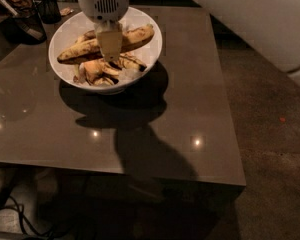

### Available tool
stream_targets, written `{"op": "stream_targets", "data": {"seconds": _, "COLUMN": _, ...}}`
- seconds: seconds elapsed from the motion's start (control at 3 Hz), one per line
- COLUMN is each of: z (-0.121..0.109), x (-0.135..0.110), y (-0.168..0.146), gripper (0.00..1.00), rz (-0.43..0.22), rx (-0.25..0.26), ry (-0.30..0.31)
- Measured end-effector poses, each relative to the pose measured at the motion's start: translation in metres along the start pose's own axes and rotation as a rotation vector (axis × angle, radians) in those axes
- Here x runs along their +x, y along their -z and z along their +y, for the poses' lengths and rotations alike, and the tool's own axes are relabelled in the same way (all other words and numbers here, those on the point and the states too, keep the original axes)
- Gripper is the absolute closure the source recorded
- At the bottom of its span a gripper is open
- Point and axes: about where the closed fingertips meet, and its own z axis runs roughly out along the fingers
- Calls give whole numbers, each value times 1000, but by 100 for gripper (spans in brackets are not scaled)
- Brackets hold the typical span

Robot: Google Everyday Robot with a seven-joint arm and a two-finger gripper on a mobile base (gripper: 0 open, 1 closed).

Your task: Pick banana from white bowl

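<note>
The white bowl point(58, 40) stands at the back left of the dark table point(190, 109). The long speckled yellow banana point(135, 36) lies across the top of the bowl, above several shorter, blacker bananas point(102, 69). My gripper point(110, 51) comes straight down from above onto the middle of the long banana. One pale finger point(110, 39) crosses in front of it, and the jaws are closed on it. The banana's left end reaches the bowl's left rim and its right end the right rim.
Two dark mesh cups point(27, 24) point(50, 6) stand just left of and behind the bowl. The table's front edge runs along the bottom and its right edge drops to brown floor point(270, 134). My white arm point(260, 19) fills the top right.
</note>
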Motion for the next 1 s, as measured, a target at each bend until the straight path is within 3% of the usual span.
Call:
{"op": "stream_targets", "data": {"seconds": 0.33, "z": 1, "x": 0, "y": 11, "gripper": 100, "rz": -11, "rx": 26, "ry": -6}}
{"op": "stream_targets", "data": {"seconds": 0.67, "z": 10, "x": -9, "y": 24, "gripper": 100, "rz": -22, "rx": 12, "ry": 25}}
{"op": "stream_targets", "data": {"seconds": 1.0, "z": 36, "x": -12, "y": 28, "gripper": 100, "rz": -50, "rx": -30, "ry": 28}}
